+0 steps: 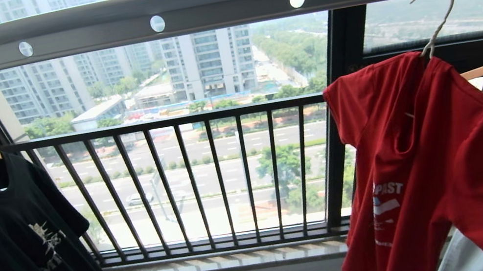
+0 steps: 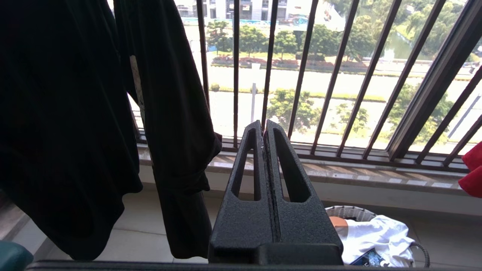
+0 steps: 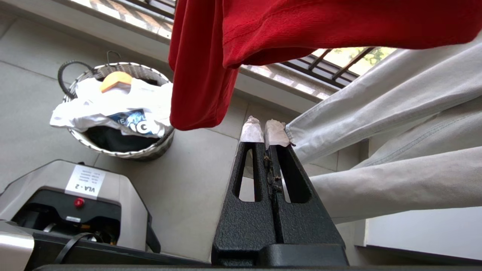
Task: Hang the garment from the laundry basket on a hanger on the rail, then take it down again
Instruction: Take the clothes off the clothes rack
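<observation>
Long grey-silver metal rail with round holes spans the window. Bright red T-shirt hangs there on thin white wire hanger. Small round woven laundry basket sits on floor. My left end effector and right end effector both closed, empty.

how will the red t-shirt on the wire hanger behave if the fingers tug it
Probably floppy: the red T-shirt drapes in soft folds, so it should stretch and bunch rather than move as one piece. Likely to swing or slip: it hangs askew on the thin white wire hanger, whose hook sits in one hole of the rail.
</observation>
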